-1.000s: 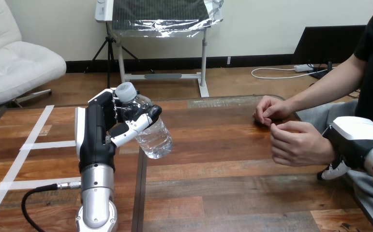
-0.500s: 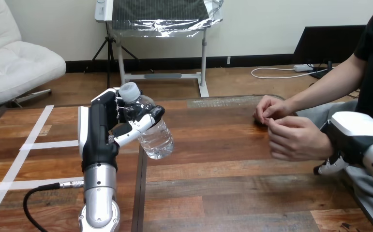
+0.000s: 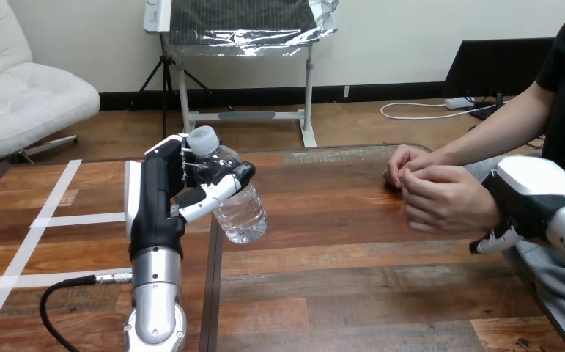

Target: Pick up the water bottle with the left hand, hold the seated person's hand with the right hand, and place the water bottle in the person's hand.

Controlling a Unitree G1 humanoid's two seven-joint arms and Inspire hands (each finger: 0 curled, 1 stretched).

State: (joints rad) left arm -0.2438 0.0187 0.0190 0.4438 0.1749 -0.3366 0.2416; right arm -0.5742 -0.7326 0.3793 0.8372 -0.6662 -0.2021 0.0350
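My left hand [image 3: 154,198] is shut on a clear water bottle [image 3: 240,213] with a white cap, held tilted above the wooden table [image 3: 352,257] left of centre. At the right edge my right hand [image 3: 532,194] sits over the wrist of the person's nearer hand [image 3: 444,199], and one of its fingers [image 3: 493,242] curls out under that wrist. The nearer hand is loosely closed, its knuckles facing left. Just behind it, the person's farther hand [image 3: 404,163] rests on the table and touches it.
White tape strips [image 3: 74,218] cross the left part of the table. A black cable [image 3: 56,297] loops beside my left forearm. Bare wood lies between the bottle and the person's hands.
My left hand has carried the bottle slightly to the right. My right hand and the person's nearer hand have risen and moved left together, up against the farther hand.
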